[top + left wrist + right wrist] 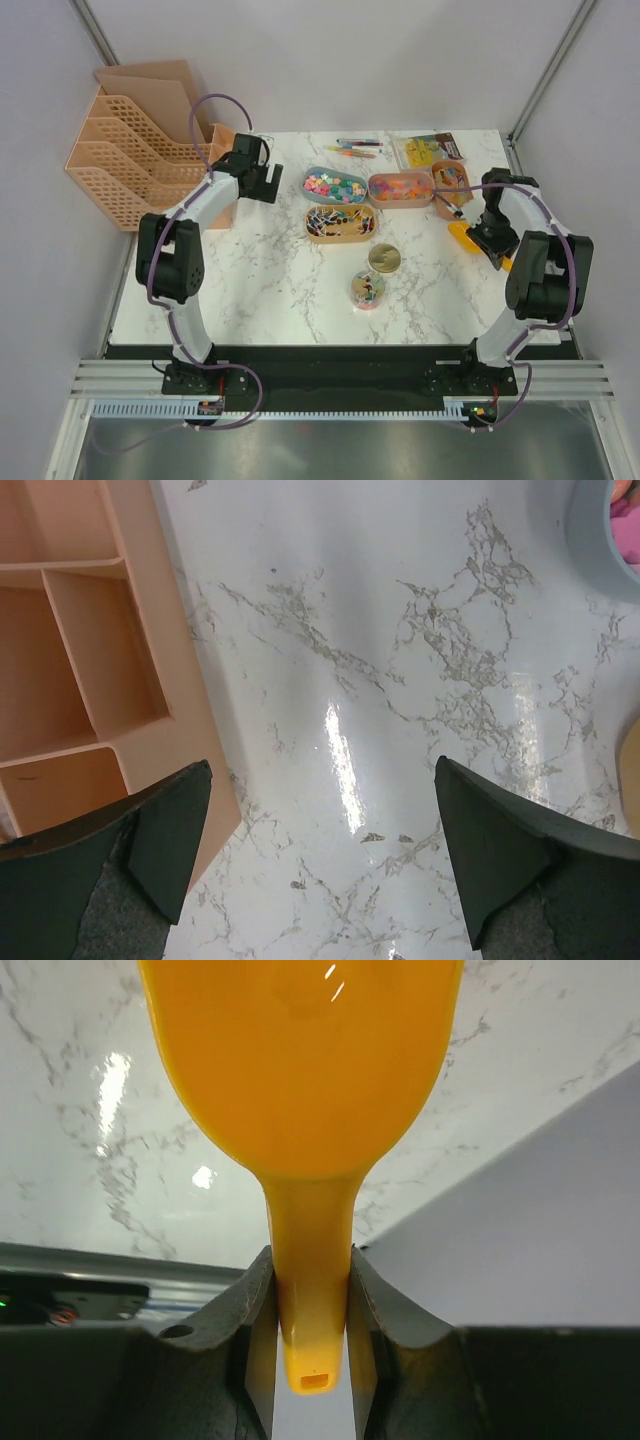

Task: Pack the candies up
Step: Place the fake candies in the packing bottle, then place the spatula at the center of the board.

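The candies lie in oval trays at the back middle: a blue tray (335, 186), an orange tray (400, 188), a small orange tray (450, 181) and a tan tray (340, 222). A small clear jar (368, 290) holds some candies, with its gold lid (384, 259) beside it. My left gripper (262, 185) (322, 770) is open and empty over bare marble, left of the blue tray, whose rim (590, 530) shows in the left wrist view. My right gripper (480, 238) (310, 1260) is shut on the handle of the yellow-orange scoop (461, 232) (300, 1060), held up over the table's right side.
Peach mesh file organizers (130, 150) stand at the back left, and a peach compartment box (80, 660) sits close to my left gripper. Thin coloured pens (356, 149) and a flat packet (428, 150) lie at the back. The table's right edge (530, 260) is near my right arm.
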`<action>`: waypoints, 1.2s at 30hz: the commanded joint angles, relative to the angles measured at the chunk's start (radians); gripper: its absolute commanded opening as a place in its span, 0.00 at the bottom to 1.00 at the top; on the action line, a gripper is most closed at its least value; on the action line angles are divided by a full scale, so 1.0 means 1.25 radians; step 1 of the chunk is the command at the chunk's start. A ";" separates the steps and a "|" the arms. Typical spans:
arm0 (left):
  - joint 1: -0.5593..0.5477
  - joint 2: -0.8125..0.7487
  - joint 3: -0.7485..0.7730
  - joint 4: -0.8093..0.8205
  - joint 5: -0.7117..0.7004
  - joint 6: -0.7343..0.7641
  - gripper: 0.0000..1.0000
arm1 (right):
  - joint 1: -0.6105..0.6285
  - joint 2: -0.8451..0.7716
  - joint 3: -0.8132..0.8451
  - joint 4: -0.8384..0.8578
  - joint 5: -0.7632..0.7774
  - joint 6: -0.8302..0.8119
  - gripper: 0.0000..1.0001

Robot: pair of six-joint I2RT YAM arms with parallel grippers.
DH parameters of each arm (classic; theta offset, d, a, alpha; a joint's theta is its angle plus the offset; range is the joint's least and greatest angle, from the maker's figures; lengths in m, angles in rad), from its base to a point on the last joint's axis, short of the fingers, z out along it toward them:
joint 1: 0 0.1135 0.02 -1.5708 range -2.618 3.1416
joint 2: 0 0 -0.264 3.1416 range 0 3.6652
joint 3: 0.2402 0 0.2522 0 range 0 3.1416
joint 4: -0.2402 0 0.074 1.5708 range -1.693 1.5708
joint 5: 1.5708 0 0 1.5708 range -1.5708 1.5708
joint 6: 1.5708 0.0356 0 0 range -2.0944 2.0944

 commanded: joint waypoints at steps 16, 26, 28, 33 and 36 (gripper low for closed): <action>-0.002 0.104 0.095 -0.017 -0.177 0.034 1.00 | -0.069 0.084 -0.004 0.025 -0.236 0.240 0.25; 0.000 0.012 0.063 -0.036 -0.004 0.050 1.00 | -0.068 -0.063 0.122 -0.020 -0.278 -0.002 0.68; 0.000 0.006 0.066 -0.056 0.052 0.048 1.00 | -0.058 -0.082 0.120 0.001 -0.320 -0.116 0.70; 0.001 -0.014 0.014 -0.075 0.123 0.051 1.00 | 0.055 -0.162 -0.032 0.142 -0.404 -0.416 0.74; 0.000 -0.025 -0.015 -0.077 0.143 0.034 1.00 | 0.169 -0.167 -0.102 0.256 -0.409 -0.514 0.76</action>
